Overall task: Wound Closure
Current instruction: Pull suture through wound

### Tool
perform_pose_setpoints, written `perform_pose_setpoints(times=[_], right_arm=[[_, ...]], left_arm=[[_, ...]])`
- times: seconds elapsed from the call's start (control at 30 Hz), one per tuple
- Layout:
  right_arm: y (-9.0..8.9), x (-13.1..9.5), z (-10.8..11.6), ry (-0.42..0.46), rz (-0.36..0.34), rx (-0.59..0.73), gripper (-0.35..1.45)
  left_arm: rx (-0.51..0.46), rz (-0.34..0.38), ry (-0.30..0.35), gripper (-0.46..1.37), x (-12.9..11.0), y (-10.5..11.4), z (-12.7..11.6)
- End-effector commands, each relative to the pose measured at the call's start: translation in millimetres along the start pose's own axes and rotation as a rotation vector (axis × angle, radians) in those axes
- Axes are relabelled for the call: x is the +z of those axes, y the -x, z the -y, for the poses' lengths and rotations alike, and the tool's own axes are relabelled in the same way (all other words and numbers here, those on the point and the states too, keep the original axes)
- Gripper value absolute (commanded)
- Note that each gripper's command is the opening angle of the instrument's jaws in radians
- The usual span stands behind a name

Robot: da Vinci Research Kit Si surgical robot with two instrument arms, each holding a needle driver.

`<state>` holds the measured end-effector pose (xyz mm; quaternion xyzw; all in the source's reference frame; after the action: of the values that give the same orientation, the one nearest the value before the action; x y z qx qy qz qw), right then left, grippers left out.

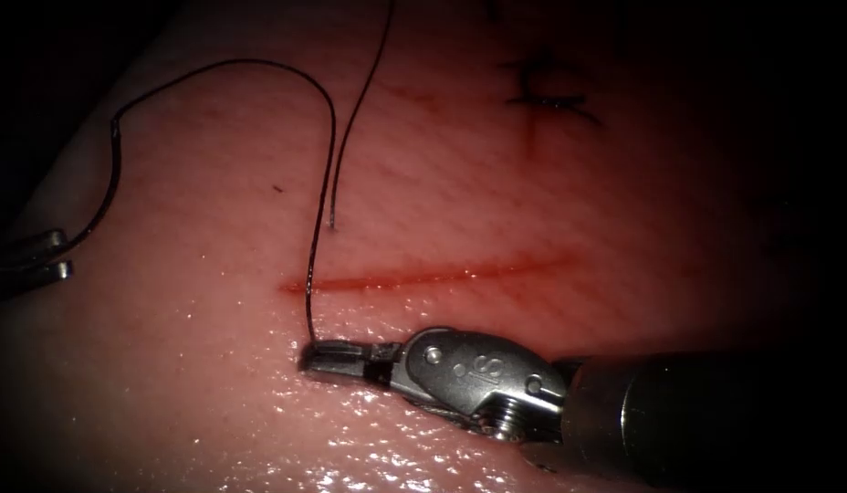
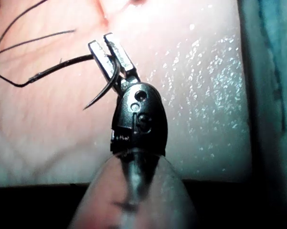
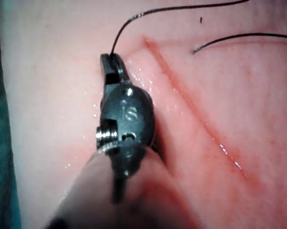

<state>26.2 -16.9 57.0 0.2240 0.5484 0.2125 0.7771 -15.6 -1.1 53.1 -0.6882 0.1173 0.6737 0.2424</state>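
The cut (image 1: 442,273) runs as a red line across the tissue (image 1: 624,210). My right tool (image 1: 318,356) lies on the tissue just in front of the cut's left end, its jaws shut on the thread (image 1: 335,128); the right wrist view shows the thread (image 3: 133,16) leaving the right tool (image 3: 112,62). From there the thread crosses the cut's left end, arcs up and left, and joins the needle (image 1: 102,196). At the far left, my left tool (image 1: 58,255) holds the needle clear of the tissue. Close up, the left tool (image 2: 101,40) grips the needle (image 2: 102,93) near mid-curve, tip free.
A second strand of thread (image 1: 350,137) comes down from the top and goes into the tissue above the cut. Dark stitches (image 1: 547,91) sit at the upper right. The tissue surface in front of the cut is wet and glistening (image 1: 350,456).
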Motion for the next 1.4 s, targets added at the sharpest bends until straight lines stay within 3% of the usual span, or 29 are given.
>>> perform_pose_setpoints(times=[0.03,0.67,1.03,1.23,1.4], right_arm=[[-0.1,0.0,0.5,-0.004,0.005,-0.002,-0.35],[-1.2,0.2,11.0,-0.124,0.058,-0.031,-0.35],[-0.3,2.6,17.7,-0.209,0.09,0.027,-0.35],[-0.1,4.4,19.0,-0.243,0.093,0.032,-0.35],[-0.7,5.7,18.4,-0.253,0.091,0.024,-0.35]], left_arm=[[-0.001,0.0,0.008,-0.35,0.0,0.0,0.1],[0.0,0.002,0.003,-0.35,-0.3,0.0,0.3],[0.009,0.001,0.003,-0.35,-0.9,0.4,-0.5],[0.009,0.001,0.006,-0.35,-1.3,0.4,-0.3],[0.036,0.015,-0.014,-0.35,-2.0,0.4,0.5]])
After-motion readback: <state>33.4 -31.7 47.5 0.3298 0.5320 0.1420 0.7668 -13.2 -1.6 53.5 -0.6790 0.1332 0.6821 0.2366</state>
